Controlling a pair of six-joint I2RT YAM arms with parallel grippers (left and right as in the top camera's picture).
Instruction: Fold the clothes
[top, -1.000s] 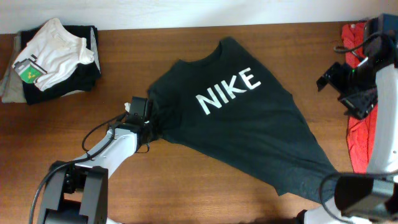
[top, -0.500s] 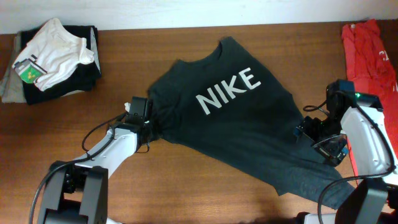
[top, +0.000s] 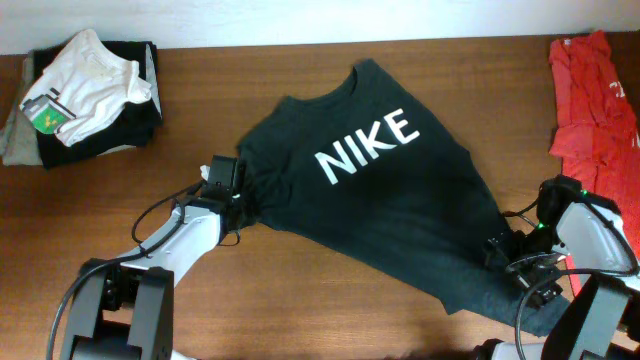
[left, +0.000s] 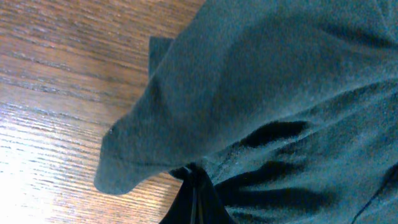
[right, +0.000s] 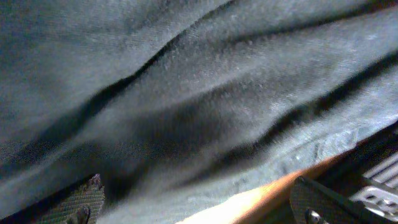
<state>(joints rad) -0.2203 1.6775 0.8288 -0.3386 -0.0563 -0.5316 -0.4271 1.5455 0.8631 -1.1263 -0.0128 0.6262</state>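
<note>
Left pincer (left: 193, 196) is clamping the sleeve of the black T-shirt (top: 400, 210); right pincer (right: 196, 208) is gaping wide at its hem.

Your NIKE T-shirt (top: 390, 210) lies spread mid-table (top: 250, 90), running from far-centre toward the near-right. Folded pile (top: 85, 95) sits in the far-left corner, well apart. Second T-shirt (top: 590, 100) lies along the right edge. Left gripper (top: 240, 195) is at the shirt's left edge; right gripper (top: 505, 255) is over its near-right hem.
</note>
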